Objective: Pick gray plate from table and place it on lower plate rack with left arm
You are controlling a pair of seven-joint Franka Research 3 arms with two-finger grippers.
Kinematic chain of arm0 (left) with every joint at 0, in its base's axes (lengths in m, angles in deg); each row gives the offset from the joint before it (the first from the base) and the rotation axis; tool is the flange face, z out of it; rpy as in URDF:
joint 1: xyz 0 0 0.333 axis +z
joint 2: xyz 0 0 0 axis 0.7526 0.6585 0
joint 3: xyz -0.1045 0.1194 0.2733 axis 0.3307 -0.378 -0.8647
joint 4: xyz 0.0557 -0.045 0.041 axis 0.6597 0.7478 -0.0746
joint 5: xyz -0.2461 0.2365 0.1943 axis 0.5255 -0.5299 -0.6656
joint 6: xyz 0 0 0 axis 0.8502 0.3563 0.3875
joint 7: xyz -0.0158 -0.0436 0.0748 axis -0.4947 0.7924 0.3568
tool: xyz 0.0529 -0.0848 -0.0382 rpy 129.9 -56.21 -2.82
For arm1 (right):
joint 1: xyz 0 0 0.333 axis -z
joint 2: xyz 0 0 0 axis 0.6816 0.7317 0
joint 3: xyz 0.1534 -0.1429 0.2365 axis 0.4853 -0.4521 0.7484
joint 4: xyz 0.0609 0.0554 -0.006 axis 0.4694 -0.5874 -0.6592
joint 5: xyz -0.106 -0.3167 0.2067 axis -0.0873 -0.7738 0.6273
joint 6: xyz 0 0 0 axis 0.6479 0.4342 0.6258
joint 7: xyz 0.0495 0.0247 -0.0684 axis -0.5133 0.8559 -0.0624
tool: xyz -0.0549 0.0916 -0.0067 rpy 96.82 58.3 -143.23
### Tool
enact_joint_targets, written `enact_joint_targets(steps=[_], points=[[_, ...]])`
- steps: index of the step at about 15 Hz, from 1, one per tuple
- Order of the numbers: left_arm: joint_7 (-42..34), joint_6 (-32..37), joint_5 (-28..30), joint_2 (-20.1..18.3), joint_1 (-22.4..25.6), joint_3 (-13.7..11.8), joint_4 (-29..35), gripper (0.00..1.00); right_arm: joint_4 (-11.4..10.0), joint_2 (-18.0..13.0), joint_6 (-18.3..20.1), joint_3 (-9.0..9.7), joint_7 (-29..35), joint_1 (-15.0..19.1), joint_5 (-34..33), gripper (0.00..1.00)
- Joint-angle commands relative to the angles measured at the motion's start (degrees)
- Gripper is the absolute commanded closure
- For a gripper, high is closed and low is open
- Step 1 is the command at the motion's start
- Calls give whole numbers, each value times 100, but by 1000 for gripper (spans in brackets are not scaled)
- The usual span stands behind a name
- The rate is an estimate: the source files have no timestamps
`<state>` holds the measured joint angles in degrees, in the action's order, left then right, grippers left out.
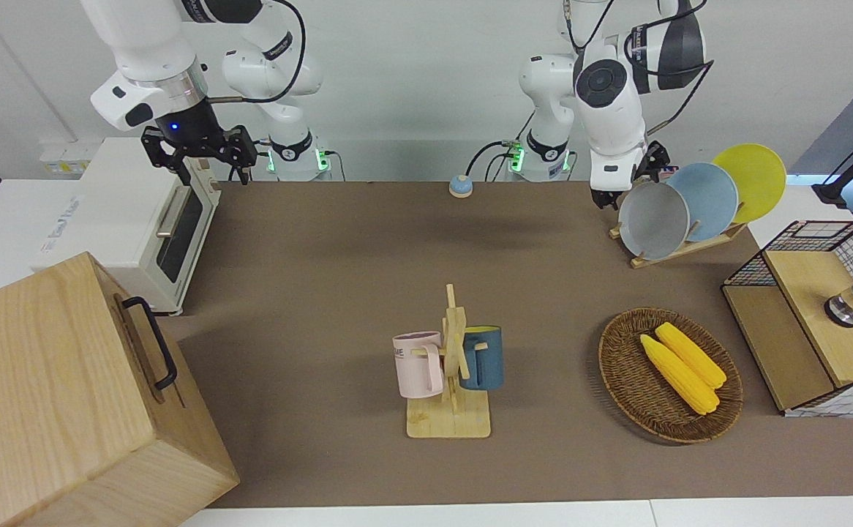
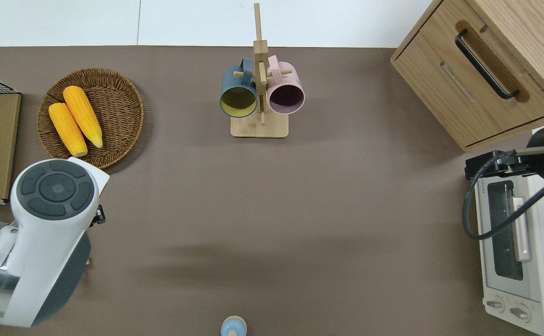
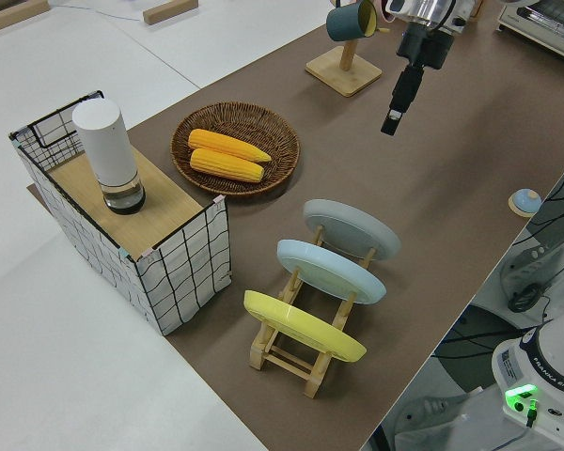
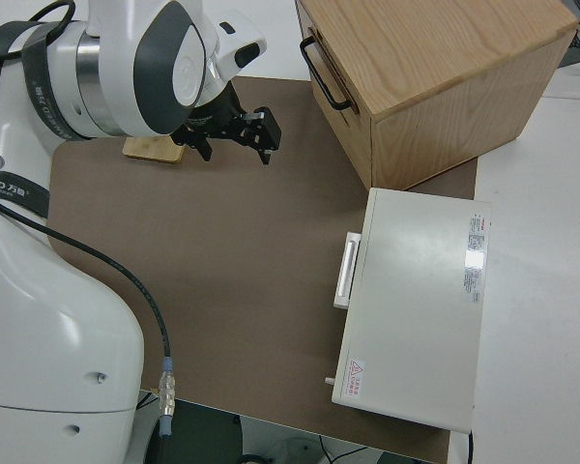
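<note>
Gray plate [image 1: 653, 221]: stands in the plate rack's [image 1: 679, 249] lowest slot; a nudge could topple it.
My left pincer [image 1: 620, 192]: just beside its rim; holds nothing; fully open.

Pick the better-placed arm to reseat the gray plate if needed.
Left. Its end effector is up at the table end where the gray plate stands in the lower plate rack; the right arm is parked.

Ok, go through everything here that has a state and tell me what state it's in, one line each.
gray plate: standing in the lowest slot, released
light blue plate: standing in the middle slot
yellow plate: standing in the top slot
left gripper: empty, clear of the plates
toaster oven: door shut
wooden cabinet: drawer shut
right arm: parked
</note>
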<state>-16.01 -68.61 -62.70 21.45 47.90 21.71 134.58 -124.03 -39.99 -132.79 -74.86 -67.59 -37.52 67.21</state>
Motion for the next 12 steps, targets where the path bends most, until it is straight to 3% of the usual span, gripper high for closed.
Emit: enact_joint_targets(steps=[1, 4, 8, 10, 12], points=[[-674, 127, 852, 149, -40, -7, -680, 2, 29, 11, 34, -22, 22, -26, 16, 17], [-1105, 57, 1521, 79, -31, -34, -830, 5, 29, 11, 34, -13, 22, -26, 16, 17], [-1642, 13, 1768, 79, -49, 10, -1050, 13, 29, 11, 34, -22, 22, -26, 16, 17], [-1896, -118, 2329, 61, -22, -77, -1199, 13, 29, 11, 34, -22, 22, -26, 16, 17], [-2300, -127, 2497, 61, -5, -95, -1296, 13, 29, 11, 34, -22, 22, -26, 16, 17]])
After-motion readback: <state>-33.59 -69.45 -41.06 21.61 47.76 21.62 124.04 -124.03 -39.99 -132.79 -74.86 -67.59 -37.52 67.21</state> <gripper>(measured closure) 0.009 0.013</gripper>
